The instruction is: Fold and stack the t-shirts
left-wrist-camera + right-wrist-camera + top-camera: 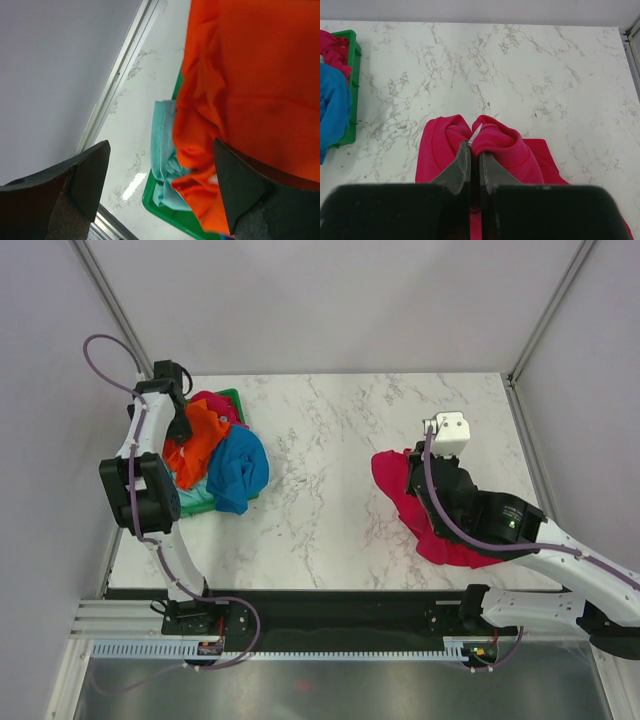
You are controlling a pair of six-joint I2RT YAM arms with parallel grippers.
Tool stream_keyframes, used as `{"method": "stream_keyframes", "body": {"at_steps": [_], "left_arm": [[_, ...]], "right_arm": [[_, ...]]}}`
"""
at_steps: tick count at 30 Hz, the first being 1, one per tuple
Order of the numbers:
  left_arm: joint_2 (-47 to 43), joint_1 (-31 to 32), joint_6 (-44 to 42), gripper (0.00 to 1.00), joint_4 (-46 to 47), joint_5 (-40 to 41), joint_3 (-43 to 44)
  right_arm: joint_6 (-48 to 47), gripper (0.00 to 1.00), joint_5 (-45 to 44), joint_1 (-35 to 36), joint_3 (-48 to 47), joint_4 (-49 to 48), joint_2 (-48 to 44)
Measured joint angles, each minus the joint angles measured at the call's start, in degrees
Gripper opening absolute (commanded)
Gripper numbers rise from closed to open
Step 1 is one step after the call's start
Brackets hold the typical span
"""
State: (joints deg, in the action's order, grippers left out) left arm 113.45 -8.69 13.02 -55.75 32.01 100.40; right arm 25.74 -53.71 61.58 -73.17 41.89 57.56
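A magenta-red t-shirt [440, 540] lies crumpled on the table's right side. My right gripper [417, 473] is shut on a raised fold of it by the collar label [475, 150]; the shirt [520, 155] bunches around both fingers. The orange t-shirt [195, 447], blue t-shirt [238, 470] and pale mint t-shirt [192, 502] are heaped in the green basket [232, 396] at the left. My left gripper [182, 423] hangs open over that heap. In the left wrist view [160, 185] the orange shirt [250, 75] drapes against the right finger [240, 185], with the mint shirt [162, 145] below it.
More magenta-red cloth [214, 402] lies at the basket's far end, also in the right wrist view [332, 47]. The blue shirt [332, 107] spills over the basket rim [352, 50]. A metal frame post [120, 75] and wall run close beside the basket's left side.
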Motion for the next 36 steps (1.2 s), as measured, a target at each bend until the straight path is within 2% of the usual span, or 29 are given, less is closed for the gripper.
{"method": "stream_keyframes", "body": {"at_steps": [1, 2, 7, 11, 15, 19, 22, 29, 36], "left_arm": [[-1.25, 0.9, 0.09, 0.97, -0.55, 0.63, 0.33], [-2.71, 2.12, 0.04, 1.0, -1.14, 1.05, 0.87], [-10.1, 10.49, 0.13, 0.97, -4.07, 1.95, 7.48], [-16.9, 20.94, 1.29, 0.95, -5.27, 2.05, 8.87], [-19.5, 33.09, 4.02, 0.94, -5.03, 0.74, 4.17], [-16.13, 39.47, 5.86, 0.94, -0.44, -8.76, -6.97], [-10.75, 39.71, 6.43, 0.95, 2.67, -14.43, -12.76], [0.63, 36.06, 6.95, 0.96, 6.49, -17.94, -12.07], [2.56, 22.99, 6.93, 0.97, 7.21, -19.89, -12.39]], "right_arm": [[0.26, 0.0, 0.15, 0.0, 0.39, 0.17, -0.28], [0.57, 0.0, 0.24, 0.0, 0.7, 0.31, -0.42], [1.55, 0.0, 1.05, 0.0, 0.94, 0.61, 0.68], [2.25, 0.0, 1.73, 0.0, 1.01, 0.5, 2.34], [3.04, 0.0, 2.71, 0.0, 1.03, 0.35, 3.32], [3.72, 0.0, 3.39, 0.0, 1.07, 0.33, 3.23], [4.31, 0.0, 3.74, 0.0, 1.4, 0.31, 2.82], [5.14, 0.01, 3.76, 0.0, 1.7, 1.46, 1.22], [5.88, 0.04, 2.32, 0.0, 3.52, 3.28, -3.1]]}}
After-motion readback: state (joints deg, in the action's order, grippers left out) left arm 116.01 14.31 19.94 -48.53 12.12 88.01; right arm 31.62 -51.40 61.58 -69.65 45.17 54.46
